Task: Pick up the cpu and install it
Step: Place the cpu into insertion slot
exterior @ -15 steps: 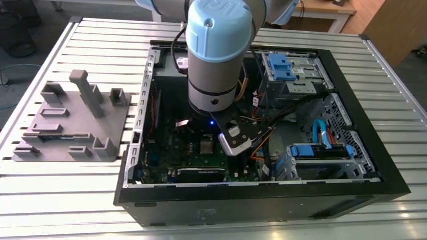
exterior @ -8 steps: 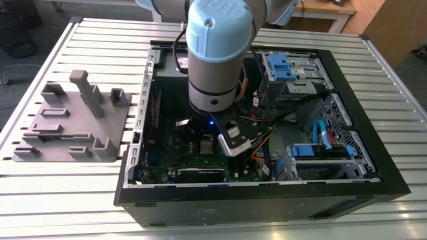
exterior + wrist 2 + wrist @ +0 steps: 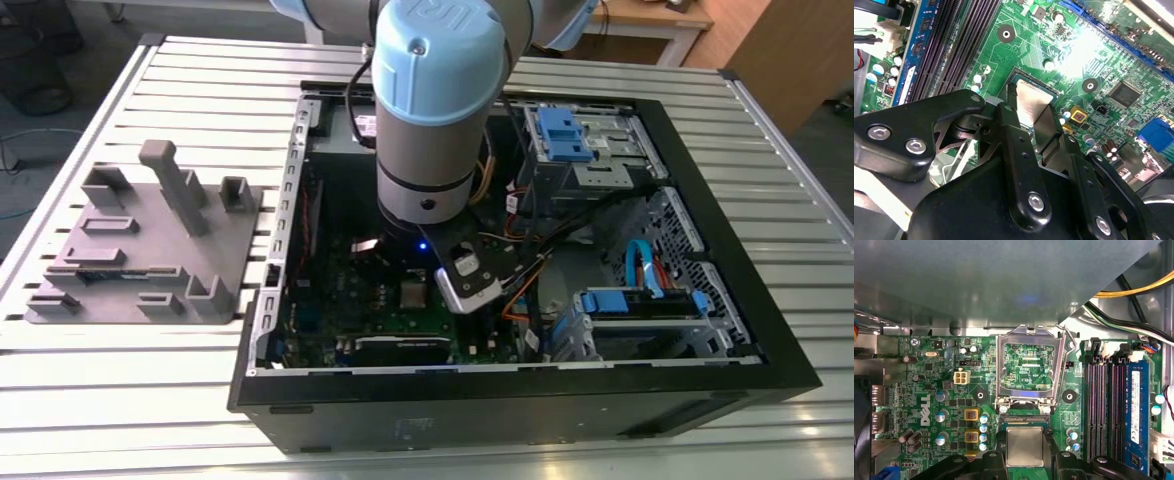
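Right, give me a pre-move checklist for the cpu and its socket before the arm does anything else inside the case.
1. Socket frame hinged open: ok, the board shows through its window.
2. cpu at the gripper, next to the frame's hinge: ok.
3. cpu lying flat and fully seated in the socket: cannot tell.
4. Cables off to the side, not across the socket frame: ok.
5. Memory module in its slot, apart from the cpu: ok.
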`<state>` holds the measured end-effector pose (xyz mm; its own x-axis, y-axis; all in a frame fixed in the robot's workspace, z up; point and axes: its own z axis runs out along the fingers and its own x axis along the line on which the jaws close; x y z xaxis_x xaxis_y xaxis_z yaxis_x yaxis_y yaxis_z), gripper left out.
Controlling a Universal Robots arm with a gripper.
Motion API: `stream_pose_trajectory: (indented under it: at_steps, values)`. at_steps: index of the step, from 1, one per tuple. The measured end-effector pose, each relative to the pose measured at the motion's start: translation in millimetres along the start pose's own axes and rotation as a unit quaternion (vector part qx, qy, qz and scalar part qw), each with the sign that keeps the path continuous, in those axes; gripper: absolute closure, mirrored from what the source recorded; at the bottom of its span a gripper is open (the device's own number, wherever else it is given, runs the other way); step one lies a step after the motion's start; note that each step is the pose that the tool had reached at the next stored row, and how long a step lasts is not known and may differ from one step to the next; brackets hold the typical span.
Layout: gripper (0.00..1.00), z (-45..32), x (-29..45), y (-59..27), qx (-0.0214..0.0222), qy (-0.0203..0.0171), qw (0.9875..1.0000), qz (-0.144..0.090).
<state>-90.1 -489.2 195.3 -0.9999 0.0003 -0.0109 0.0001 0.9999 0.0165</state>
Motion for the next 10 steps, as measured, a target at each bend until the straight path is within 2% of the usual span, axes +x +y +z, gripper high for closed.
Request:
stream_pose_trajectory:
  at_steps: [10]
  values:
    - [0.61, 1.5, 0.0, -0.1, -0.0001, 0.0, 1.0, 0.0]
